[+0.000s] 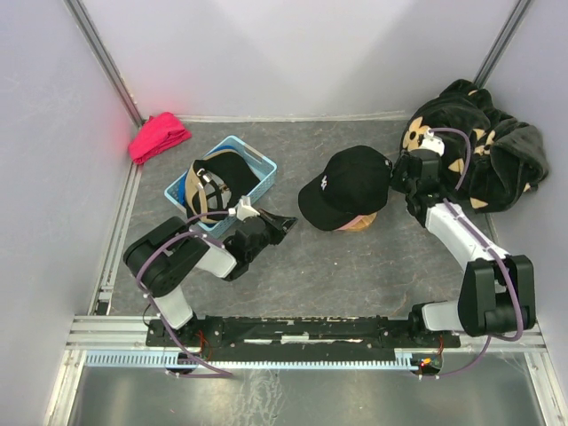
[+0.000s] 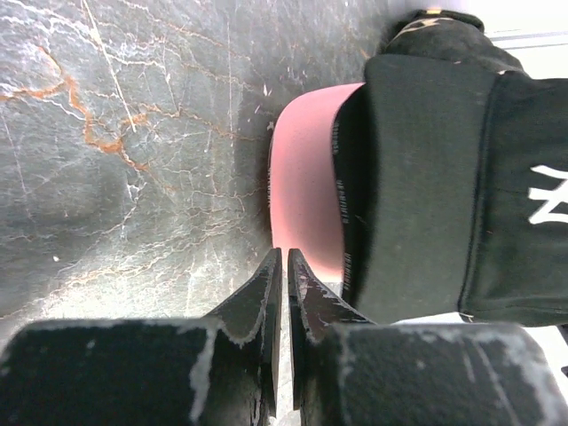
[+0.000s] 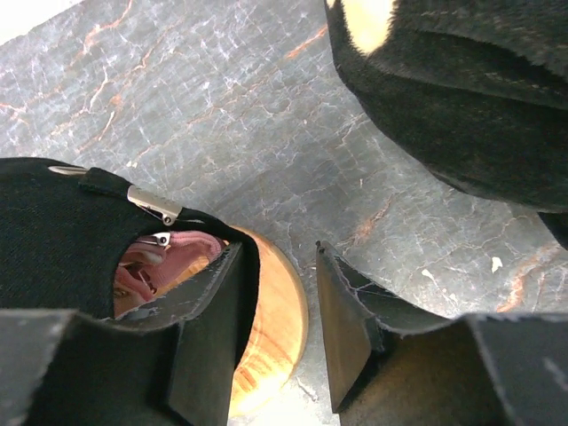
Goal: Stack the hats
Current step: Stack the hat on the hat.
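Black cap (image 1: 348, 182) atop pink cap (image 2: 306, 186), bench (image 1: 355, 266) centre. Left hand (image 2: 284, 257) pinched shut, empty, by brim. Right hand (image 3: 280, 257) parted, empty, at cap's rear; finger snag there could drag it off.

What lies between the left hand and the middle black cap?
Nothing but bare tabletop, as the top view shows. The left wrist view agrees: the shut left hand points at that black cap and the pink brim beneath it.
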Robot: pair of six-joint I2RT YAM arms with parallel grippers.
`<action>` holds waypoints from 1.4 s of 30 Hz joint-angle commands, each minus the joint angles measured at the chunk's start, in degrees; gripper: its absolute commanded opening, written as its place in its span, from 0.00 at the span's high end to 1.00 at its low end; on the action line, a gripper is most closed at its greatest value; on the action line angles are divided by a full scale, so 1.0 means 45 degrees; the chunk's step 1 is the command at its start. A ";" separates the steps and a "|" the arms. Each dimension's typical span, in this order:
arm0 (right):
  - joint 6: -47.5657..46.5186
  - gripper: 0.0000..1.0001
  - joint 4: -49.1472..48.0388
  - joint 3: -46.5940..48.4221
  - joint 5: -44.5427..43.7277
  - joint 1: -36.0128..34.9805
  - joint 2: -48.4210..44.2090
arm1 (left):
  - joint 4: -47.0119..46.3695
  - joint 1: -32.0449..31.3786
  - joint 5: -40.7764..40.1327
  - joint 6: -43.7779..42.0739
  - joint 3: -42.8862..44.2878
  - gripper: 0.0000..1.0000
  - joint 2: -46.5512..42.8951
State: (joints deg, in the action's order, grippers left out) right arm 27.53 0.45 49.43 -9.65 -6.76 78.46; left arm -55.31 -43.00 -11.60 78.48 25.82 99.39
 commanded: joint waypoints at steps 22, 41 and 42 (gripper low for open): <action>0.2447 0.47 -0.1079 -0.0663 0.0653 0.0912 -0.1948 | 0.1170 -0.0052 -0.1389 -0.1794 -0.0195 0.87 -0.1878; 0.3336 0.47 -0.1523 -0.0717 0.0665 0.1330 -0.3759 | 0.4163 -0.0068 -0.2879 -0.4428 0.0820 0.86 -0.5097; 0.3253 0.47 -0.1356 -0.0604 0.0617 0.1328 -0.3940 | 0.4593 -0.0060 -0.3069 -0.4712 0.1004 0.85 -0.5484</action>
State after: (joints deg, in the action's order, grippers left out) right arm 42.76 -4.73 44.25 -5.15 -0.99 64.90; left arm -40.36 -43.00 -20.01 65.39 26.06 81.21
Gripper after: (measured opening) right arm 0.526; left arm 0.142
